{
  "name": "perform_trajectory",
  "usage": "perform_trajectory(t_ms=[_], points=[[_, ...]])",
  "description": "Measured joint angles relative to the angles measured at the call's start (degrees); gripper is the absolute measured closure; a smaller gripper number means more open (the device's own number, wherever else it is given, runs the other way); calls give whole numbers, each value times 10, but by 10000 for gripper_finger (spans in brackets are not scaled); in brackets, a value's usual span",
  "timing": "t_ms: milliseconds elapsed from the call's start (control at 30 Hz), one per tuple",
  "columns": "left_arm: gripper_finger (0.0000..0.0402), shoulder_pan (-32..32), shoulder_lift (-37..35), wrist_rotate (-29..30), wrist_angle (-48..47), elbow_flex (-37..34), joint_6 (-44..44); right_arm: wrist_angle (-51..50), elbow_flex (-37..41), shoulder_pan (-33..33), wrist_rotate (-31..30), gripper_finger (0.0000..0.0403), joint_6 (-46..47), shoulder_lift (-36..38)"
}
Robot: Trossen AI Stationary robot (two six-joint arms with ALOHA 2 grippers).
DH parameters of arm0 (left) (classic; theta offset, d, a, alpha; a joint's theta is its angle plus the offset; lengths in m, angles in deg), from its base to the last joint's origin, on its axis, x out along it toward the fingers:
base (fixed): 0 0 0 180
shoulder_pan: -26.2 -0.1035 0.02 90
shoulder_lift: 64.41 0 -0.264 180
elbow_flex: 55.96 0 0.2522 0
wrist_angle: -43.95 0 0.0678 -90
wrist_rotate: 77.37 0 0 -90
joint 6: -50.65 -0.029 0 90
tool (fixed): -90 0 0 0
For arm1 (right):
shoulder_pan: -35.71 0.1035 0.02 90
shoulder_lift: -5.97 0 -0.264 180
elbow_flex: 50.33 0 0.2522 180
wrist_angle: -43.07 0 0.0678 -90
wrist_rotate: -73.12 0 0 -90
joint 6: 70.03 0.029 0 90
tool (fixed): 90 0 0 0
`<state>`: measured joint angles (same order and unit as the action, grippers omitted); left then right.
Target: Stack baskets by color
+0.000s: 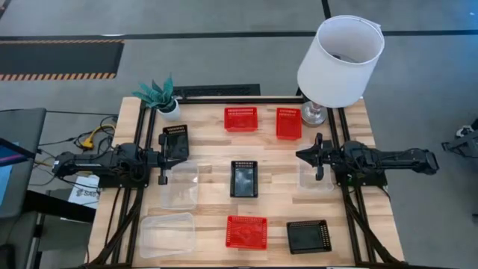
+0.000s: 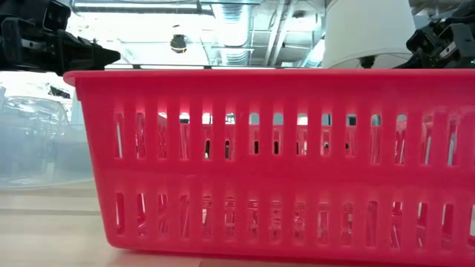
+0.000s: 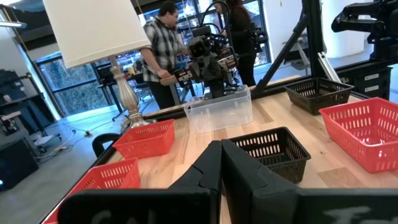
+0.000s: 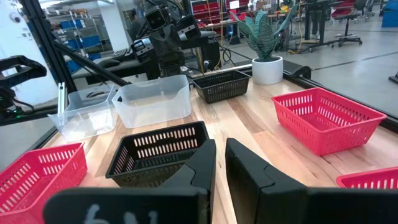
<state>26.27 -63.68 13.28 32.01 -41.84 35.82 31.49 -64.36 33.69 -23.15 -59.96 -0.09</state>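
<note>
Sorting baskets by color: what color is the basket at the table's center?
Black. The center basket shows best in the high view.

The table (image 1: 272, 203) is light wood with long planks and a smooth, matt top. The red baskets (image 1: 246, 232) are shiny plastic with rows of slots in the walls. The black baskets (image 1: 243, 178) are plastic too, a bit duller. The clear baskets (image 1: 167, 233) are see-through plastic with a cloudy look. The lampshade (image 1: 341, 60) at the far edge looks like smooth white cloth or paper, and its foot (image 1: 313, 113) is shiny metal. The arms (image 1: 112, 163) are dark and matt.
</note>
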Motion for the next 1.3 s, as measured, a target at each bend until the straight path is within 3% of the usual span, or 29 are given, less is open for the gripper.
perform_trajectory(t_ms=[533, 900, 1300], points=[[401, 0, 0, -2, 1, 0, 8, 0, 0, 0, 0, 342, 0, 0], [401, 0, 0, -9, 1, 0, 371, 8, 0, 0, 0, 342, 0, 0], [401, 0, 0, 26, 5, 0, 460, 28, -1, 1, -13, 342, 4, 0]])
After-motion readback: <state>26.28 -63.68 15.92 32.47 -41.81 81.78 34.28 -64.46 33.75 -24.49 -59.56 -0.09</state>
